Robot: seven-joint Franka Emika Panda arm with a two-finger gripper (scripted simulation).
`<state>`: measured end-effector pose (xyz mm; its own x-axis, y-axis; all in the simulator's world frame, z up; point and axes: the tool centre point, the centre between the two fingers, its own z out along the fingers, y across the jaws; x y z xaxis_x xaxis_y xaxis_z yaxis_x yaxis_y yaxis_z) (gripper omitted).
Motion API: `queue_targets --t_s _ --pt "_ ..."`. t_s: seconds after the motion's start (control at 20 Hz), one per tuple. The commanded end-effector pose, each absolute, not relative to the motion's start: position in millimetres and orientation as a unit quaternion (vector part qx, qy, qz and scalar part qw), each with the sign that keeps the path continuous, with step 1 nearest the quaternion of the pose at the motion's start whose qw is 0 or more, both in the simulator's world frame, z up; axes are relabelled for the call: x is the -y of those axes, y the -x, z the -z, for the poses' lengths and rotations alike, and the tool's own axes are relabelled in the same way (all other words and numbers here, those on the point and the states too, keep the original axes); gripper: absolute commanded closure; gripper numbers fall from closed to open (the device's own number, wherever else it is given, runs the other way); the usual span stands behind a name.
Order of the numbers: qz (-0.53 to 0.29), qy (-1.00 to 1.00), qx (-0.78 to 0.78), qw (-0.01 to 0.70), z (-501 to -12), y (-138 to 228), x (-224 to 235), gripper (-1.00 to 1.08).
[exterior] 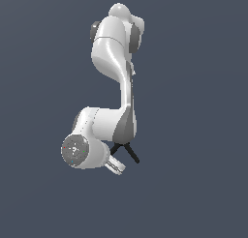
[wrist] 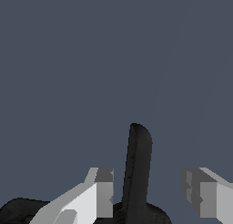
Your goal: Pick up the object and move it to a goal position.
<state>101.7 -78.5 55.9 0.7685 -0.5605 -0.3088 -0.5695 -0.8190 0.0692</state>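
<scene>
The object (exterior: 131, 153) is a small black clamp shape with two thin splayed legs, lying just behind the arm's lower end in the exterior view. My white gripper (exterior: 116, 165) hangs low right beside it. In the wrist view one black leg (wrist: 138, 168) stands up between my two fingers, nearer one finger (wrist: 103, 191) than the other (wrist: 202, 196). The gripper (wrist: 148, 184) is open, with a wide gap on one side of the leg. More of the black body (wrist: 18, 211) shows behind the nearer finger. A red dot is visible only on the arm's round end face.
The white arm (exterior: 121, 87) rises above the gripper and hides part of the object in the exterior view. Plain dark grey-blue ground lies all around.
</scene>
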Motion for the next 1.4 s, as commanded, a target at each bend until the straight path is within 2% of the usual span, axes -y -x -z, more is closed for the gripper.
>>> queue_targets --t_s 0.0,1.35 --pt "-0.163 0.937 -0.307 0.014 -52.9 -102.1 79.8 -0.2" --pt "-0.167 0.934 -0.314 0.013 -20.9 -92.9 77.3 -0.2"
